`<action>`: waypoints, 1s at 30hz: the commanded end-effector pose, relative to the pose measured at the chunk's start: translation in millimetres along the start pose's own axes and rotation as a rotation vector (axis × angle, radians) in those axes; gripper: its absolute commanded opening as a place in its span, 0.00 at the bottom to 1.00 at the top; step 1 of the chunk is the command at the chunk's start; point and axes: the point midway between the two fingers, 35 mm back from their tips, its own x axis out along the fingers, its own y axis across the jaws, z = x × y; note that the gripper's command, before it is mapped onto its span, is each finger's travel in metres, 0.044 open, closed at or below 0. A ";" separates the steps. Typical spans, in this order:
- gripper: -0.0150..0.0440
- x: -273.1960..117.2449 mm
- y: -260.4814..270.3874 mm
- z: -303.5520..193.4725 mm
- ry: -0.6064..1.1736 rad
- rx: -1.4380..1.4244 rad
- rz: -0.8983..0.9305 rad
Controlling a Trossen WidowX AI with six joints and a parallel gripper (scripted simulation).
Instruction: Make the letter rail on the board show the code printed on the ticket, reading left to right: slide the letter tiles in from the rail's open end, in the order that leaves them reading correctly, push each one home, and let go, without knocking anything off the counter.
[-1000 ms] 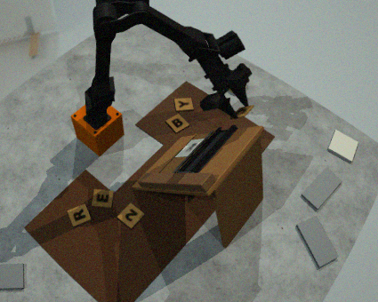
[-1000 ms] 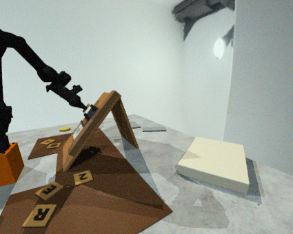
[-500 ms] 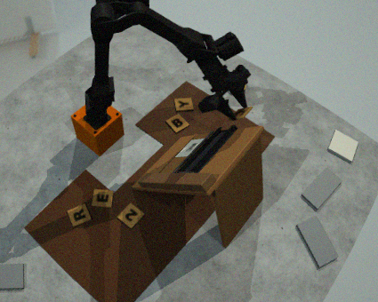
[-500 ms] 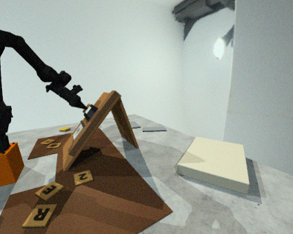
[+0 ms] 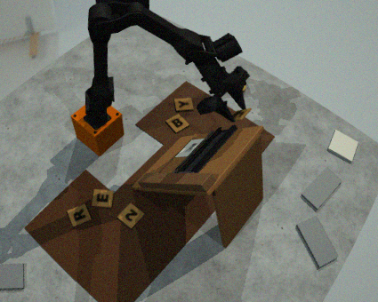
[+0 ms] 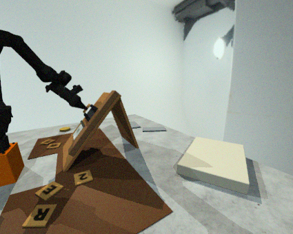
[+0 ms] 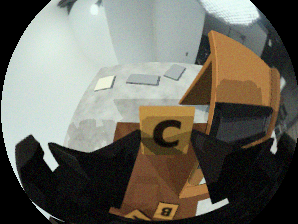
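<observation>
Beyond the far end of the sloping board (image 5: 237,162) (image 6: 95,118) (image 7: 240,60), as the top view gives it to me, I have the arm reaching out from its orange base (image 5: 99,138) (image 6: 5,168).

- My gripper (image 5: 239,115) (image 6: 85,109) (image 7: 165,133) is pinching the C tile (image 5: 243,114) (image 6: 87,108) (image 7: 167,131) between its two fingers, the letter facing my wrist camera (a nice clear view of it).
- The dark rail (image 5: 206,150) (image 6: 91,112) (image 7: 242,124) runs level across the board's slope, and the tile is near one end of it, over the brown mat (image 5: 158,116) (image 6: 128,186) (image 7: 145,182).
- The ticket (image 5: 189,147) (image 6: 78,131) lies on the board beside the rail; its print is too small for me to read.
- Y (image 5: 183,104) and B (image 5: 177,123) (image 7: 165,210) lie flat on the mat, near each other, on the gripper's side of the board.
- R (image 5: 79,215) (image 6: 40,215), E (image 5: 102,198) (image 6: 49,190) and N (image 5: 131,215) (image 6: 83,177) lie near the board's other end, on the mat too.
- One pale block (image 5: 342,146) (image 6: 212,165) (image 7: 105,82) rests on the counter (image 5: 277,191) (image 6: 204,210) (image 7: 100,110), well apart from the tiles.
</observation>
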 end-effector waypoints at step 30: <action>0.25 -0.3 -16.2 0.7 -0.001 -0.003 0.006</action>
